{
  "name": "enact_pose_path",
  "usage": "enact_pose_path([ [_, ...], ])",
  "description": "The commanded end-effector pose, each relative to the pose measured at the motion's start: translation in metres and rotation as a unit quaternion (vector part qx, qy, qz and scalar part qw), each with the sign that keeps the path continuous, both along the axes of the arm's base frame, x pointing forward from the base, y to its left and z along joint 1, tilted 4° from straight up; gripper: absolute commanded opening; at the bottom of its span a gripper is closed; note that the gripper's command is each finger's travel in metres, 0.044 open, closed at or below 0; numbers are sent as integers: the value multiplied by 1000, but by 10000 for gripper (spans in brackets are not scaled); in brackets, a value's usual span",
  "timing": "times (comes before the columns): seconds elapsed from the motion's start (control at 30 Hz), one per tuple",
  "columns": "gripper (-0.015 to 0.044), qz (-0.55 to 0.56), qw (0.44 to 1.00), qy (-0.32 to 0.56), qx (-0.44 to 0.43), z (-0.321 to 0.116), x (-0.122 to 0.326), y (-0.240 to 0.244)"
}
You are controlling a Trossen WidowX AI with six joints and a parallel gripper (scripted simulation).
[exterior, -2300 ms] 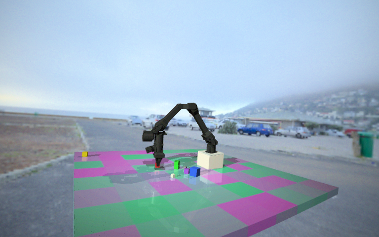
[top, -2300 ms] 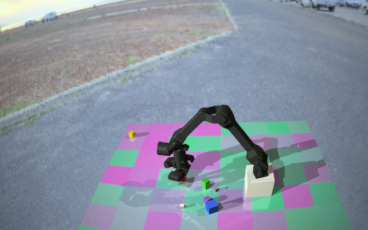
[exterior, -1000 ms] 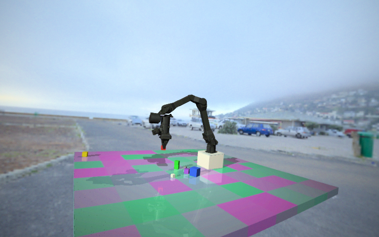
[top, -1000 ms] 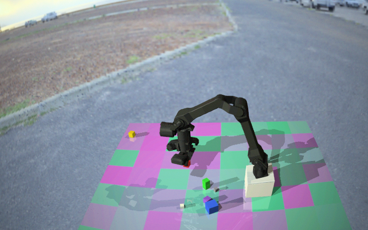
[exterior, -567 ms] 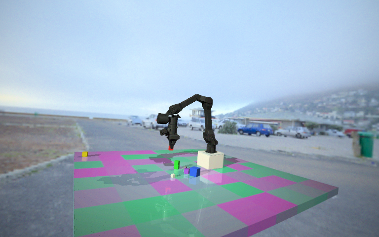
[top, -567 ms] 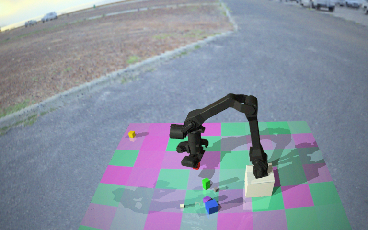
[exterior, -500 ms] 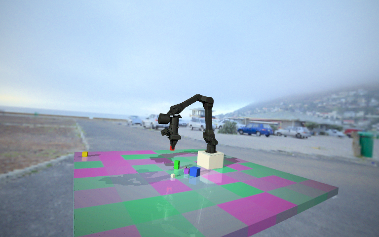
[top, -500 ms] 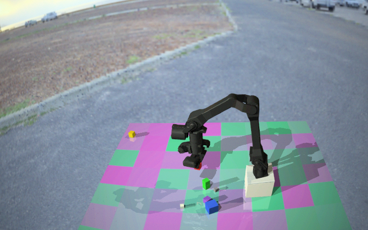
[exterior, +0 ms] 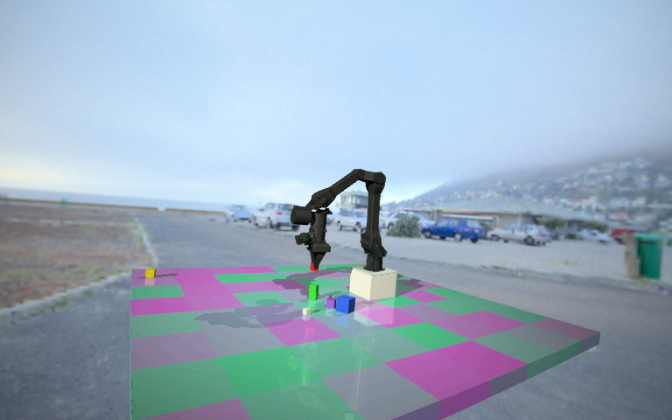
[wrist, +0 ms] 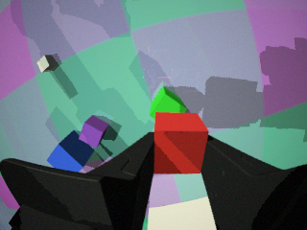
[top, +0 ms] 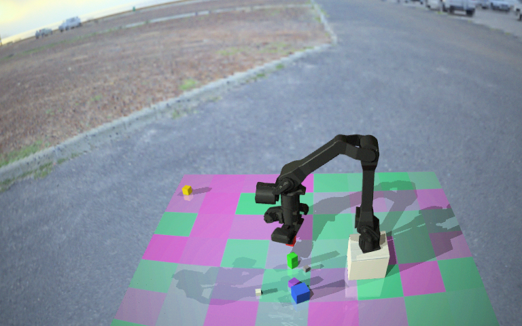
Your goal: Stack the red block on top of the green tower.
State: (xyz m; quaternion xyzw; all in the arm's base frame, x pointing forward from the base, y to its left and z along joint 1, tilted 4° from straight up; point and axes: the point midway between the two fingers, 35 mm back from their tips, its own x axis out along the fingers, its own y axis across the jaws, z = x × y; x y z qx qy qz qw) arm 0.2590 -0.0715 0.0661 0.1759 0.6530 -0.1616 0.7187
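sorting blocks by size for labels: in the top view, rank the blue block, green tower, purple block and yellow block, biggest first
1. blue block
2. green tower
3. purple block and yellow block: look alike; the yellow one is farther away, so unsure

- We see the red block (wrist: 180,142), a small plain cube, clamped between the two dark fingers and held in the air above the checkered surface (top: 246,251). Its top face is level and its sides are square to the fingers.
- We take the green tower (top: 292,260) as our landmark: a bright green upright column standing on the surface, untilted, with nothing on its top.
- The red block hangs higher than the tower, near it, and the two do not touch.
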Motion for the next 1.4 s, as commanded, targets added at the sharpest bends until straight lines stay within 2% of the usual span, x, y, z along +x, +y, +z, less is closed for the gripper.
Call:
enact_pose_path([
  [0.0,0,-2,1000,5,3,-20,-1,1],
  [0.4,0,-2,1000,5,3,-53,2,2],
  [1.33,0,-2,1000,5,3,-49,2,2],
  [1.37,26,0,1000,6,2,-53,1,2],
])
